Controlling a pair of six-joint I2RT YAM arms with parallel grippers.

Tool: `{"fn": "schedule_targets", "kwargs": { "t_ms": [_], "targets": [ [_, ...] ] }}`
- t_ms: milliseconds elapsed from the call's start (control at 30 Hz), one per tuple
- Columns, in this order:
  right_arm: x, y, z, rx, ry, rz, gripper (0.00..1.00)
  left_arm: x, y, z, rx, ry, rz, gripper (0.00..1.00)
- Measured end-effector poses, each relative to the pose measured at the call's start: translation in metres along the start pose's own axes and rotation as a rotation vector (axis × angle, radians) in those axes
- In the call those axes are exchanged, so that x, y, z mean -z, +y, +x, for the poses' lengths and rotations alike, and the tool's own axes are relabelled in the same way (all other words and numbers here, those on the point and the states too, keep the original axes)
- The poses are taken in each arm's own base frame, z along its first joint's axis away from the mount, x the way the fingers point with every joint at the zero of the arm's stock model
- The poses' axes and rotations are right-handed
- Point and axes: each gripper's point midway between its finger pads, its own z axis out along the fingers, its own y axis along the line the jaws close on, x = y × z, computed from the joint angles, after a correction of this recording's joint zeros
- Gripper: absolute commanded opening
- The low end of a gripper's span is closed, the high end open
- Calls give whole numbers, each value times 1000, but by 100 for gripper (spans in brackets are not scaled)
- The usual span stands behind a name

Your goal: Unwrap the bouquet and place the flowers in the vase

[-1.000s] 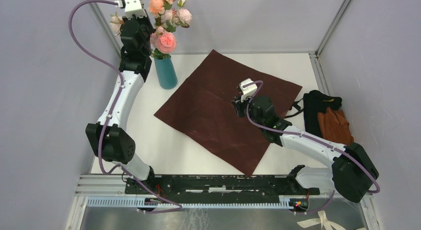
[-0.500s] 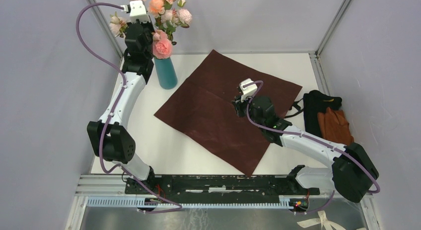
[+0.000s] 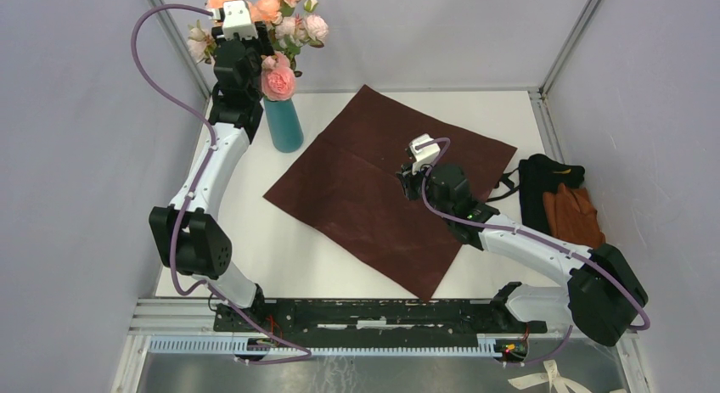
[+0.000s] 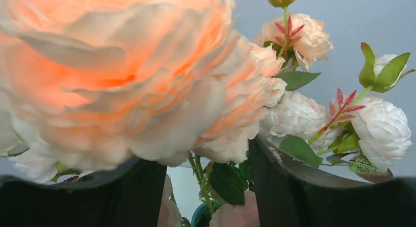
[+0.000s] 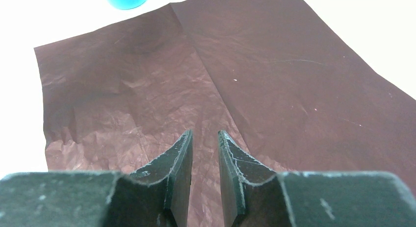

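Since a second ago my left arm has lowered a little and my left gripper [image 4: 206, 188] has let go: its jaws now stand apart, with thin green stems passing between them, touching neither finger as far as I can see. The flowers [image 3: 278, 81] stand in the vase [image 3: 284, 125], which sits at the far left of the table [image 3: 255, 240], just beside the left corner of the wrapping paper [image 3: 374, 181]. From my left wrist, a large peach bloom [image 4: 122, 75] fills the upper left, with paler roses and buds to its right. The maroon paper lies spread flat in the middle of the table. My right gripper [image 5: 204, 134] hangs over it, jaws a narrow gap apart with nothing between them. A black-and-orange cloth pile [image 3: 560, 202] lies at the right edge.
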Motion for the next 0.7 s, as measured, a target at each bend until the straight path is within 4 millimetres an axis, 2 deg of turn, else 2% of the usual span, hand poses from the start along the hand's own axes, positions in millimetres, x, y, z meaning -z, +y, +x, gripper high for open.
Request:
{"fn": "schedule_targets", "kwargs": {
  "t_ms": [100,133,567,633,700],
  "targets": [
    [0,0,0,0,0,0,31,0,0,0,-2,0,1,97],
    [0,0,0,0,0,0,31,0,0,0,-4,0,1,99],
    [0,1,0,0,0,-6,31,1,-2,0,-6,4,12,99],
    [0,1,0,0,0,-6,31,1,-3,0,-7,7,18,96],
    [0,1,0,0,0,-6,31,2,-2,-1,-9,14,18,85]
  ]
}}
